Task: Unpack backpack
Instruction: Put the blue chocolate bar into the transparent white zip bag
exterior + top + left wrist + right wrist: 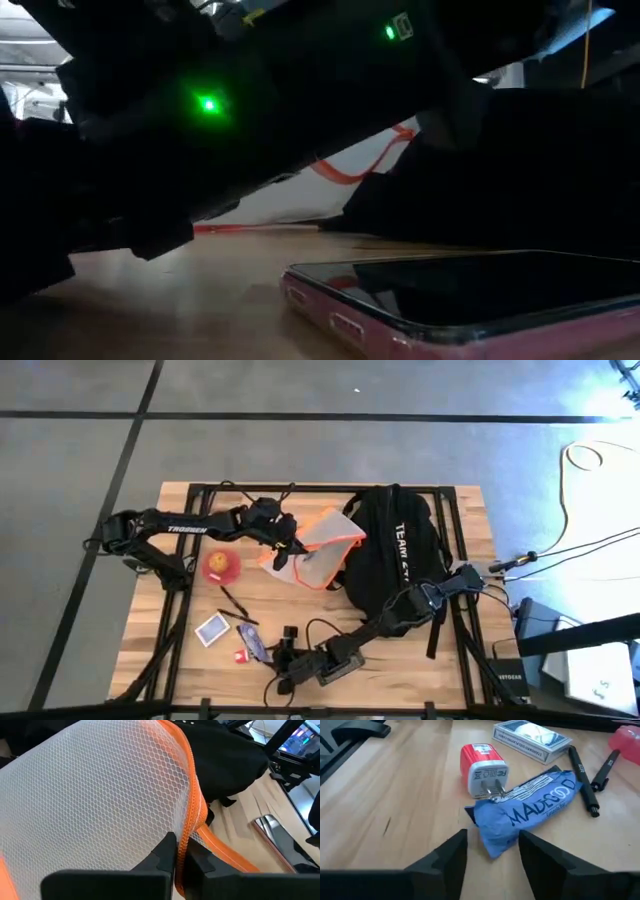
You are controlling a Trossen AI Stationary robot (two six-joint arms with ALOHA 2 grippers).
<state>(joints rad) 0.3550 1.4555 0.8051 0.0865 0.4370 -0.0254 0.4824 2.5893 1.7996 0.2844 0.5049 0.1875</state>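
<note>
The black backpack [395, 550] lies at the table's far right, its white lettering up. Against its left side lies a white mesh pouch with orange trim [315, 545] [100, 795]; my left gripper [285, 542] [176, 855] is shut on it. Near the front edge, my right gripper [280, 658] [492, 840] is open. Its fingers stand on either side of the near end of a blue snack wrapper [530, 805] that lies flat on the wood; whether they touch it I cannot tell. My left gripper pinches the pouch's orange zipper edge [189, 835] between its two fingers, coming from the table's left. The mesh spreads away beyond the fingertips. In the low view the pouch's lower orange edge [250, 228] lies on the table.
A red plug adapter [482, 770], a card deck [530, 737] and two black pens [585, 775] lie just beyond the wrapper. A red round thing [220, 565] sits at the left. A phone in a pink case [470, 295] lies near the front edge.
</note>
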